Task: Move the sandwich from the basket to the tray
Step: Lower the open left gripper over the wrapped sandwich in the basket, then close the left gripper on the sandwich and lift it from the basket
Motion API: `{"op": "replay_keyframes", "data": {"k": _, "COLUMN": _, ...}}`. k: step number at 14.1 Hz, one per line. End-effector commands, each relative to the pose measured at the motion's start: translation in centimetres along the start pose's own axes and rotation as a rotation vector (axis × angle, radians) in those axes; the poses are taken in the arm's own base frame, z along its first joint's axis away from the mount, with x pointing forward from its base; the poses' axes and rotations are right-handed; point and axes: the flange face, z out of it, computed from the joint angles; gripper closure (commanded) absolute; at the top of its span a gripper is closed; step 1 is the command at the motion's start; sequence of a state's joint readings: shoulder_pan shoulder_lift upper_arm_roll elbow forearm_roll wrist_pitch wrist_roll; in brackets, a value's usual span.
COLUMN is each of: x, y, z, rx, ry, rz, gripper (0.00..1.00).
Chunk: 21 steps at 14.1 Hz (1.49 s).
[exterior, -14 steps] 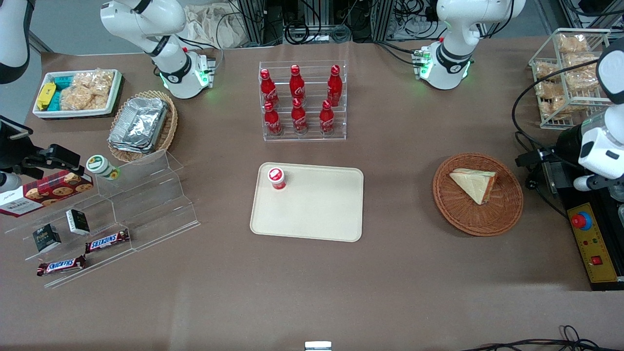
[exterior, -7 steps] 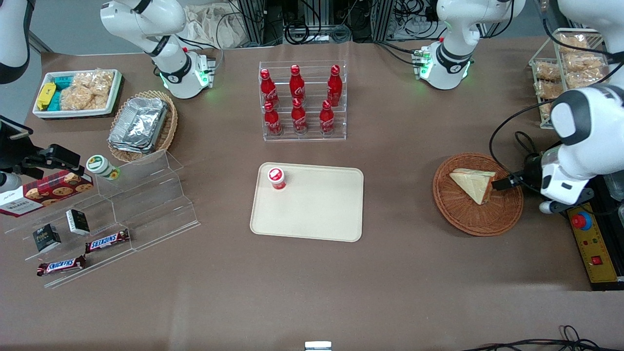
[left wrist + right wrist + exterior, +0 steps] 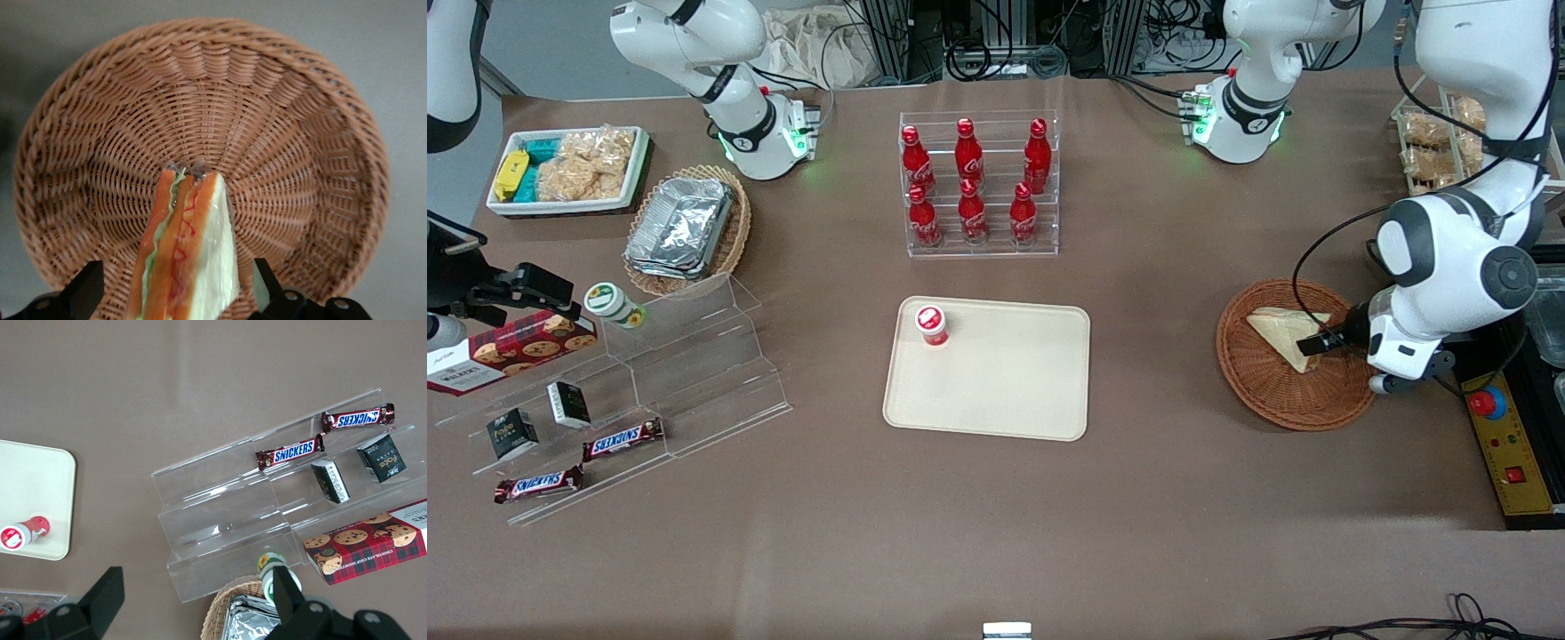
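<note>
My end effector hangs spread, fingers flanking the sandwich lying in the basket. It looks light, soft and slick in its wrap, so I'd pinch its bread faces gently.

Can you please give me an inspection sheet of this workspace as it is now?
Surface: brown table, flat.
Sandwich: lies in the basket, cut edge toward the gripper.
Tray: holds one red-capped cup; most of it is bare.
Clutter: bottle rack, clear stepped stand with snack bars, foil containers, snack bin.
Gripper: open, one finger on each side of the sandwich, not closed on it.
Cables: black cable loops from the left arm above the basket.
Surroundings: control box with red button beside the basket.
</note>
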<state>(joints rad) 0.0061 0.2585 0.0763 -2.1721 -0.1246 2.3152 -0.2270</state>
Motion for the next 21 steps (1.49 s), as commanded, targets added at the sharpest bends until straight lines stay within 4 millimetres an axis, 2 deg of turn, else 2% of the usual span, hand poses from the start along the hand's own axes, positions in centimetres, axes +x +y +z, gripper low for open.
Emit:
{"op": "replay_keyframes", "data": {"k": 1, "x": 0.0, "y": 0.0, "z": 1.1, "rx": -0.009, "ry": 0.006, "rz": -0.026, "gripper": 0.0}}
{"op": "replay_keyframes", "data": {"k": 3, "x": 0.0, "y": 0.1, "z": 1.7, "rx": -0.01, "ry": 0.004, "rz": -0.028, "gripper": 0.01}}
{"op": "replay_keyframes", "data": {"k": 4, "x": 0.0, "y": 0.1, "z": 1.8, "rx": -0.017, "ry": 0.004, "rz": -0.036, "gripper": 0.06}}
{"op": "replay_keyframes", "data": {"k": 9, "x": 0.0, "y": 0.1, "z": 1.9, "rx": -0.021, "ry": 0.002, "rz": -0.041, "gripper": 0.59}}
{"op": "replay_keyframes", "data": {"k": 11, "x": 0.0, "y": 0.3, "z": 1.6, "rx": -0.021, "ry": 0.0, "rz": -0.04, "gripper": 0.72}}
{"op": "replay_keyframes", "data": {"k": 12, "x": 0.1, "y": 0.4, "z": 1.0, "rx": -0.024, "ry": 0.007, "rz": -0.038, "gripper": 0.75}}
{"op": "replay_keyframes", "data": {"k": 15, "x": 0.2, "y": 1.7, "z": -2.7, "rx": -0.041, "ry": 0.044, "rz": -0.018, "gripper": 0.75}}
{"op": "replay_keyframes", "data": {"k": 17, "x": -0.2, "y": 2.9, "z": -7.1, "rx": -0.064, "ry": 0.091, "rz": 0.012, "gripper": 0.75}}
{"op": "replay_keyframes", "data": {"k": 19, "x": -0.7, "y": 4.1, "z": -12.4, "rx": -0.076, "ry": 0.109, "rz": 0.043, "gripper": 0.74}}
{"op": "replay_keyframes", "data": {"k": 21, "x": -2.2, "y": 6.0, "z": -17.6, "rx": -0.083, "ry": 0.115, "rz": 0.091, "gripper": 0.73}}
